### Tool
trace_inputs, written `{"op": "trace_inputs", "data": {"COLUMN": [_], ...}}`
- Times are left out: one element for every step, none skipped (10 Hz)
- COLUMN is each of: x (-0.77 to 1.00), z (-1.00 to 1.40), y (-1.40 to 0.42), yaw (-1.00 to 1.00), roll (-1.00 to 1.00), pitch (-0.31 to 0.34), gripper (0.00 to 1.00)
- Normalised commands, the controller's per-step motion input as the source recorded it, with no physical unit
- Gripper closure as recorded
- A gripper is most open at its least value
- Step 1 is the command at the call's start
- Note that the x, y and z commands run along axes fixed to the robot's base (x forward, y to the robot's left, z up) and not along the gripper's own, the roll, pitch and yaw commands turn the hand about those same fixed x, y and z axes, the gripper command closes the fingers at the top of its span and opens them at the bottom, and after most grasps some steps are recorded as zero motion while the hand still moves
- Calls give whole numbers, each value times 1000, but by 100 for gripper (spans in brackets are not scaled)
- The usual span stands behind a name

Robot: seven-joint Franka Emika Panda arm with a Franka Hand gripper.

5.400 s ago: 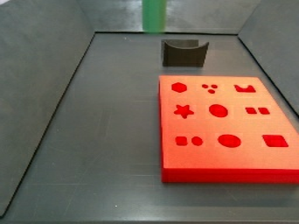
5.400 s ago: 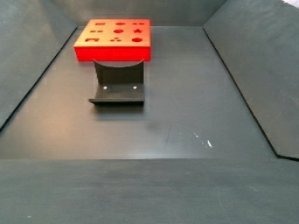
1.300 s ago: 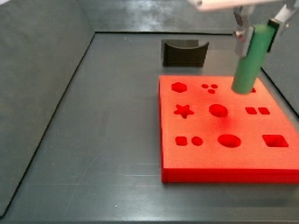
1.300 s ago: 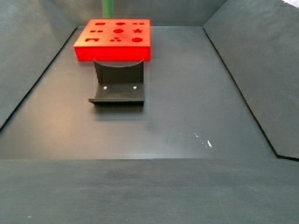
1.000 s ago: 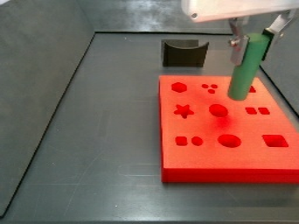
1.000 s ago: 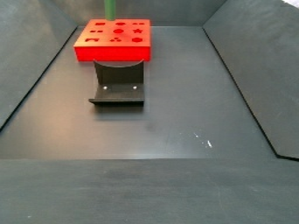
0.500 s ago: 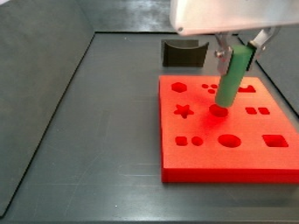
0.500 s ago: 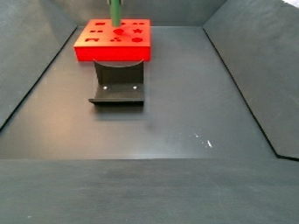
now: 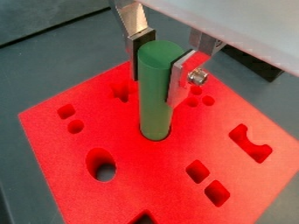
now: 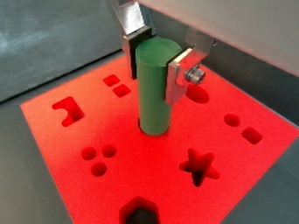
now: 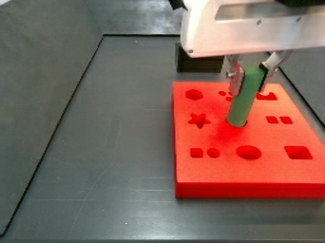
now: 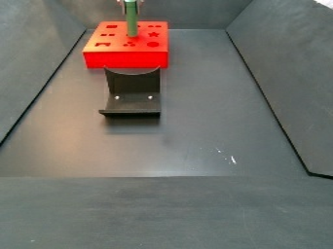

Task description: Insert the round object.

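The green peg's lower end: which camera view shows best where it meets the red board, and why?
Both wrist views: the gripper holds the green peg close up, entering the red board. Side views show it smaller, or distant.

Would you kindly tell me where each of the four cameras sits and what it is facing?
Wrist view: beside the gripper, looking down the green peg at the red board.
Wrist view: likewise, from another side, fingers clamping the peg.
Side view: close and high, gripper over the board.
Side view: far along the floor, over the fixture.
All share board and peg.
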Motion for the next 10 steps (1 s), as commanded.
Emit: {"op": "trace_inputs", "data": {"x": [0,0,0,11,34,34,0,-23,-49,-111], "z": [-371,-820,-929,-914,-889,-866,-654,0,0,0], "y": [-6,0,0,0,0,0,0,0,0,-29], "yaw": [0,49,114,126,131,123,46,0,0,0], "roll": [80,4,-20,-27,-37,-46,-96,0,20,39], "pitch": [0,-114,-156,-161,-171,-186,-131,-13,-36,-79], "gripper": [100,100,100,100,100,100,100,100,100,100]}}
